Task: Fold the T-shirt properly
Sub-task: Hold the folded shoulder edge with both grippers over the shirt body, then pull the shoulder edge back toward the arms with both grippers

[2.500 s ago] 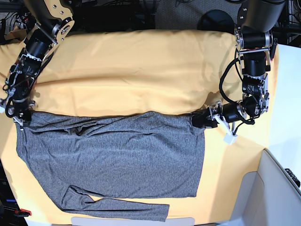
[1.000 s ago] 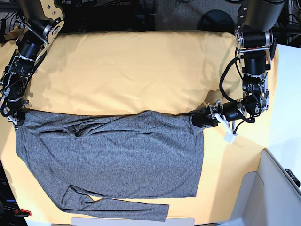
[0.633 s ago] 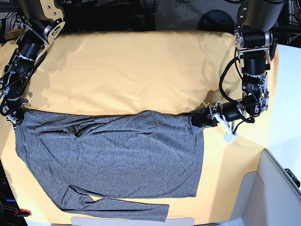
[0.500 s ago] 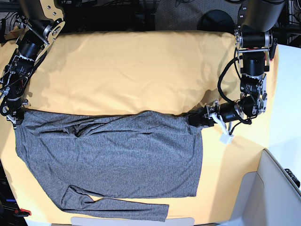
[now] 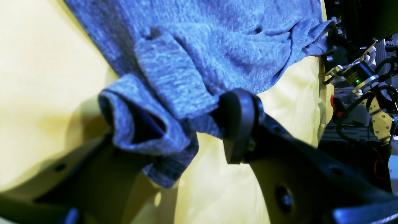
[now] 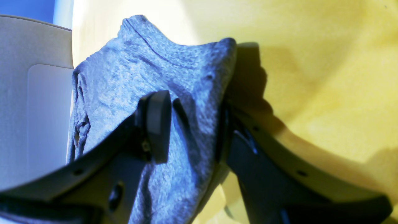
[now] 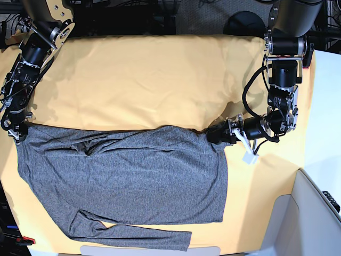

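The base camera looks straight down on the whole tabletop (image 7: 160, 69); each wrist camera views its own pincer close-up, all sharing the T-shirt (image 7: 122, 176).

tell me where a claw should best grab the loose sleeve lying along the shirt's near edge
Probably at the sleeve's free cuff end, coming from above and the near table edge: it lies flat and apart from the T-shirt body there, so one layer lifts alone.
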